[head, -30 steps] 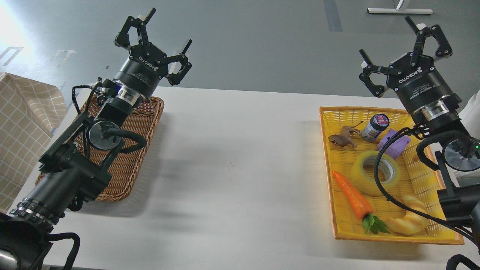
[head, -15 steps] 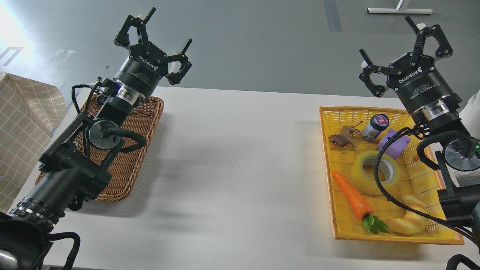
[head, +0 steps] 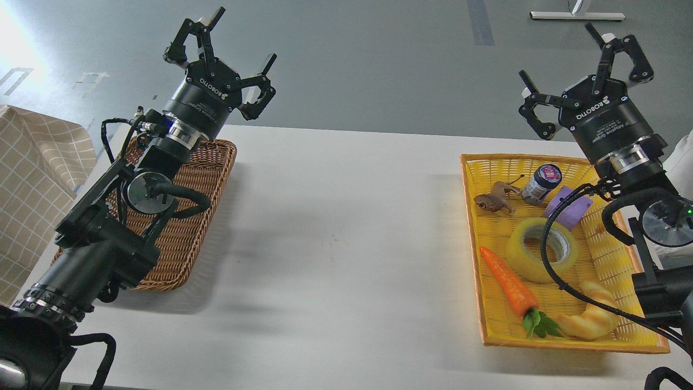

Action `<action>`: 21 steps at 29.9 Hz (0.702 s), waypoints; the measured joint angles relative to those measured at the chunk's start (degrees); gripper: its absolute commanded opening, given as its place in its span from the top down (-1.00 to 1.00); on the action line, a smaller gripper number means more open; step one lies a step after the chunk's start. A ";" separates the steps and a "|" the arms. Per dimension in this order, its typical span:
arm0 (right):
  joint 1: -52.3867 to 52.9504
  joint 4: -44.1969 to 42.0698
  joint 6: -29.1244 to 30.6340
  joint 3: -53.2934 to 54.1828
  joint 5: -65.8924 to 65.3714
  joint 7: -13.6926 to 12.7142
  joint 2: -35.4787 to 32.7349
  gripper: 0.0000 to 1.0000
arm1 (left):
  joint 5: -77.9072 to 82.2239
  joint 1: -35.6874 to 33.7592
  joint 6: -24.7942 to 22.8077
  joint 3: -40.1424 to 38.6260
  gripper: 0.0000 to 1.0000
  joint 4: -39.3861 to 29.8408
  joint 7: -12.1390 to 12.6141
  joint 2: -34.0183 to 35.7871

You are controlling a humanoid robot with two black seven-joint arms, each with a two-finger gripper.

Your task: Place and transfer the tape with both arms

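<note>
The tape [head: 524, 254], a translucent yellow roll with a grey-white core, lies flat in the yellow basket [head: 490, 330] at the right, partly crossed by a black cable. My right gripper [head: 587, 57] is open and empty, raised above the basket's far edge, well above the tape. My left gripper [head: 230, 49] is open and empty, raised above the far end of the brown wicker basket [head: 189, 238] at the left.
In the yellow basket lie a toy carrot [head: 509, 284], a croissant [head: 590, 319], a purple block [head: 571, 208], a small jar [head: 540, 184] and a brown toy animal [head: 492, 201]. A checked cloth [head: 32, 179] hangs at the left. The white table [head: 335, 244] lies between the baskets.
My left gripper has hardly moved. The right arm and the tape have not moved.
</note>
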 measured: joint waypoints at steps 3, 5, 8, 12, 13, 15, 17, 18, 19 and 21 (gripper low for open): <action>0.00 0.00 0.00 -0.07 0.00 0.00 0.00 -1.00 | 0.00 0.00 0.00 0.00 -0.95 0.00 0.00 0.00; 0.00 0.05 0.00 -0.17 0.00 0.00 0.00 -1.00 | 0.00 0.00 0.00 0.01 -0.95 0.00 0.00 0.00; 0.08 0.07 0.00 -0.32 -0.10 0.01 -0.21 -1.00 | 0.00 0.00 0.00 0.04 -0.95 -0.01 0.02 0.00; 0.19 -0.15 0.00 -0.55 -0.38 0.08 -1.28 -1.00 | -0.03 0.00 0.00 -0.02 -0.95 -0.06 -0.10 -0.15; 0.13 -0.15 0.00 -0.67 -0.44 0.08 -1.91 -1.00 | -0.04 0.00 0.00 -0.05 -0.95 -0.07 -0.21 -0.23; -0.25 -0.11 0.00 -1.53 -0.50 0.08 -3.45 -1.00 | -0.06 0.00 0.00 -0.05 -0.95 -0.07 -0.29 -0.52; -0.46 0.01 0.00 -3.07 -0.54 0.08 -5.28 -1.00 | -0.06 0.03 0.00 0.08 -0.95 -0.08 -0.29 -0.71; -0.51 0.03 0.00 -4.11 -0.59 0.09 -6.38 -1.00 | -0.06 0.05 0.00 0.17 -0.95 -0.08 -0.29 -0.74; -0.56 0.04 0.00 -4.91 -0.77 0.09 -7.79 -1.00 | -0.07 0.06 0.00 0.22 -0.95 -0.09 -0.26 -0.76; -0.64 0.06 0.00 -6.37 -1.34 0.09 -9.47 -1.00 | -0.07 0.09 0.00 0.31 -0.95 -0.09 -0.16 -0.79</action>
